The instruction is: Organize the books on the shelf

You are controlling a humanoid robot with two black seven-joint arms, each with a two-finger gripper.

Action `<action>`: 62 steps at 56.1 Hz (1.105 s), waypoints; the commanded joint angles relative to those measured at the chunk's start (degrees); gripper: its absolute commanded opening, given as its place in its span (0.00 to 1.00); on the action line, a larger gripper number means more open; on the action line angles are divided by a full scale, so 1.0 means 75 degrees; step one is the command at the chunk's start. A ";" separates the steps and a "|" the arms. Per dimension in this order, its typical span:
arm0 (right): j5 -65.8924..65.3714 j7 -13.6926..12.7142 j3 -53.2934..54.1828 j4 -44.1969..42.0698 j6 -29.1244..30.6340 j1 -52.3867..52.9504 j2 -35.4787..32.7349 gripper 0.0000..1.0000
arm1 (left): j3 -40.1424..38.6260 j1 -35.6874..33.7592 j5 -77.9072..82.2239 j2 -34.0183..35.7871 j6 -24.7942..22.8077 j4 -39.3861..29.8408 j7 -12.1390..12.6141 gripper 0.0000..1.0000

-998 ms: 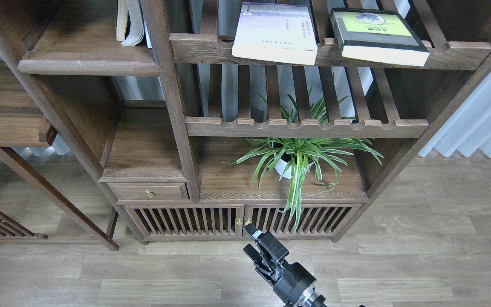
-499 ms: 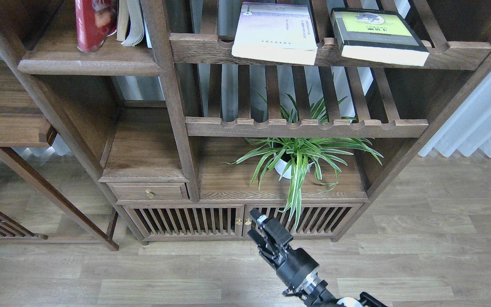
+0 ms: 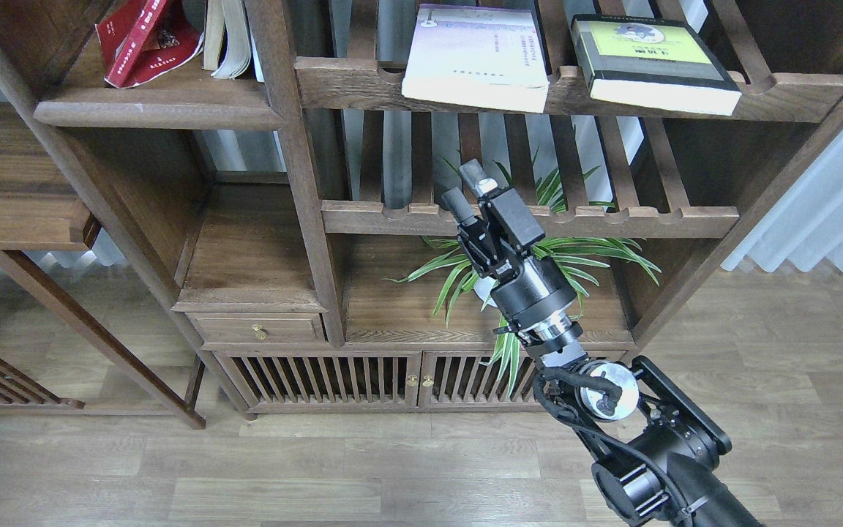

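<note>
The red book (image 3: pixel 145 45) leans tilted to the right on the solid dark-brown shelf (image 3: pixel 158 111) at the top left. The pale lavender book (image 3: pixel 474 58) lies flat on the upper slatted rack, overhanging its front rail. The thick yellow-green and grey book (image 3: pixel 652 62) lies flat to its right on the same rack. My right gripper (image 3: pixel 463 186) is open and empty, in front of the lower slatted rack and below the lavender book. My left gripper is out of view.
Pale upright books (image 3: pixel 225 38) stand on the shelf beside the red book. A spider plant (image 3: pixel 516 271) in a white pot sits behind my right arm. A shelf post (image 3: pixel 297 168) separates the two bays. A low cabinet (image 3: pixel 363 377) stands below, on a wooden floor.
My right arm has risen from floor height up to the lower slatted rack. The red book appeared upright on the solid shelf and now leans over to the right.
</note>
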 commanded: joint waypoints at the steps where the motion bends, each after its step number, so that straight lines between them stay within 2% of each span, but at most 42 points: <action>1: 0.0001 0.0001 0.0391 -0.0001 0.0000 0.0011 -0.0001 0.81 | -0.0044 0.0557 -0.0088 0.0263 -0.0001 -0.0294 0.0000 1.00; 13: 0.0036 0.0036 0.1481 0.0022 0.0000 -0.0059 -0.0199 0.83 | 0.0002 0.1307 -0.0147 0.0381 -0.0001 -0.0294 -0.0012 1.00; 19: 0.0024 0.0036 0.1576 0.0022 0.0000 -0.0060 -0.0539 0.83 | 0.0131 0.1858 -0.0217 0.0322 -0.0001 -0.0306 -0.0012 1.00; 20: 0.0047 0.0036 0.1587 0.0010 0.0000 -0.0071 -0.0656 0.83 | 0.0201 0.2172 -0.0217 0.0287 -0.0001 -0.0341 -0.0012 1.00; 32: 0.0048 0.0129 0.1646 0.0010 0.0000 0.0011 -0.0704 0.83 | 0.0213 0.2831 -0.0206 0.0275 -0.0001 -0.0306 -0.0012 1.00; 54: 0.0059 0.0153 0.2630 0.0022 0.0000 0.0304 -0.0844 0.83 | 0.0225 0.3148 -0.0206 0.0275 -0.0001 -0.0306 -0.0012 1.00; 62: 0.0083 0.0246 0.2677 0.0022 0.0000 0.0327 -0.0879 0.79 | 0.0237 0.3148 -0.0206 0.0275 -0.0001 -0.0294 -0.0012 1.00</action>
